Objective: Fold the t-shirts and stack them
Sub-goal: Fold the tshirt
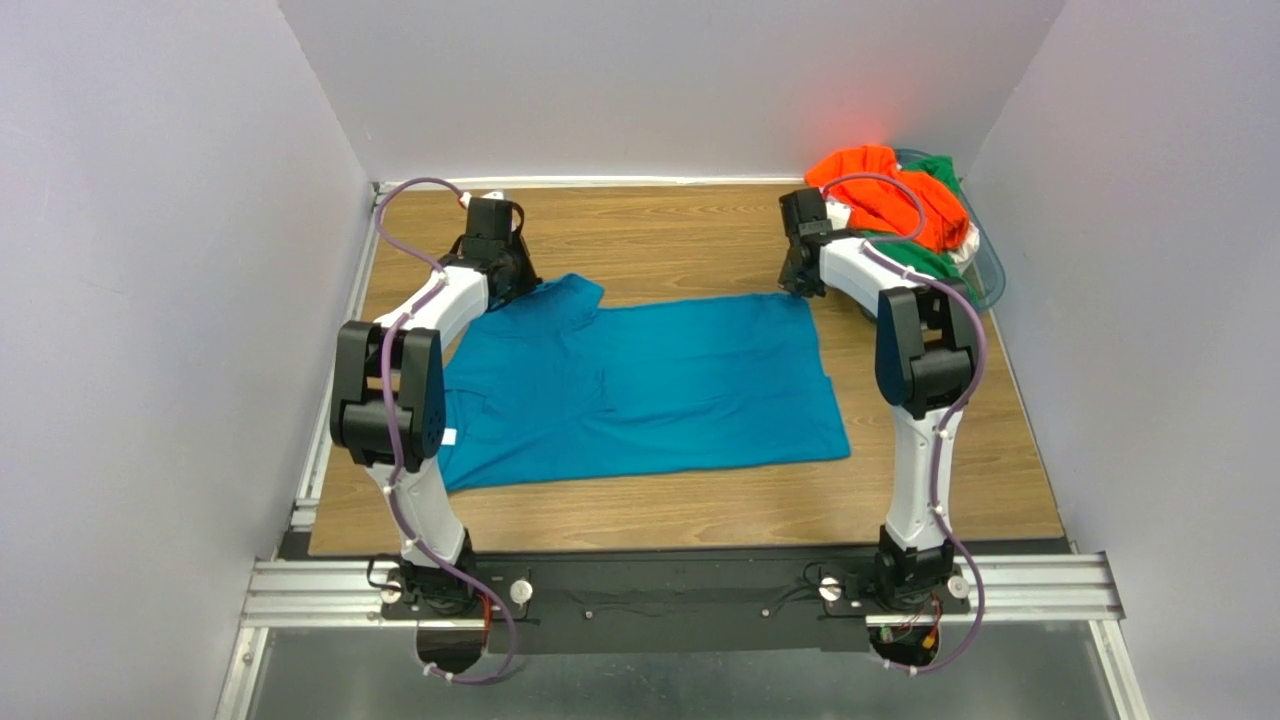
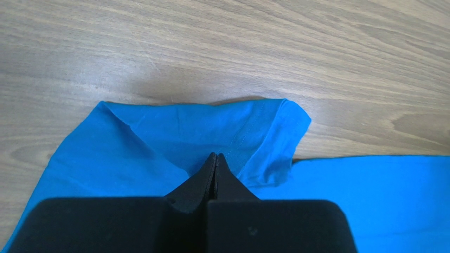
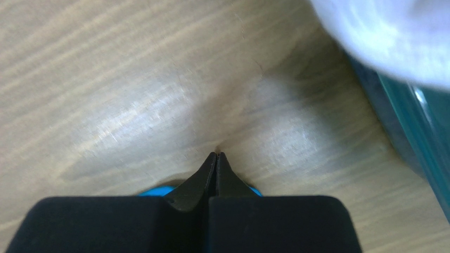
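Observation:
A teal-blue t-shirt lies spread flat on the wooden table. My left gripper is at its far-left sleeve. In the left wrist view the jaws are shut, and the sleeve cloth creases toward the tips. My right gripper is at the shirt's far-right corner. Its jaws are shut, with blue cloth bulging out on both sides beneath them. An orange shirt, a green one and a pale white one are heaped at the far right.
The heap sits in a clear bluish plastic basket at the far right corner, whose wall is close to the right of my right gripper. White walls enclose the table on three sides. A metal rail runs along the near edge.

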Robot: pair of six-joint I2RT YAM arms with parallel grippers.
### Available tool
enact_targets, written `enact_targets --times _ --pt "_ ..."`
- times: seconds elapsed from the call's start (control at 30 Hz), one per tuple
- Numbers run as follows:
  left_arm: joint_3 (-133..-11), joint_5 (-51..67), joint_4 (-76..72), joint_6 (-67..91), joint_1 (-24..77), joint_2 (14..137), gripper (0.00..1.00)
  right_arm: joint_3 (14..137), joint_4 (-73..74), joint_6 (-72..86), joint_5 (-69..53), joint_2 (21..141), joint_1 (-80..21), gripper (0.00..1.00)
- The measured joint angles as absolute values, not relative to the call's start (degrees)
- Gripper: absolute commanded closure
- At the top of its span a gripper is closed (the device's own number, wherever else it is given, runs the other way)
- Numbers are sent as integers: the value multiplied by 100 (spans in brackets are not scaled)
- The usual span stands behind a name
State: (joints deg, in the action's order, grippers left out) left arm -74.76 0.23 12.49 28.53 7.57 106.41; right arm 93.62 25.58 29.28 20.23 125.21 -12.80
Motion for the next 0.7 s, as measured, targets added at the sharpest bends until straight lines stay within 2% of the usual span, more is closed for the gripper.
enact_targets --times 0.03,0.7 --pt "-7424 34 1245 2864 764 10565 100 9310 2578 2906 2021 12475 -1280 99" --pt "-5236 185 1166 3463 838 7861 100 7736 2443 2777 1785 10619 -1400 99"
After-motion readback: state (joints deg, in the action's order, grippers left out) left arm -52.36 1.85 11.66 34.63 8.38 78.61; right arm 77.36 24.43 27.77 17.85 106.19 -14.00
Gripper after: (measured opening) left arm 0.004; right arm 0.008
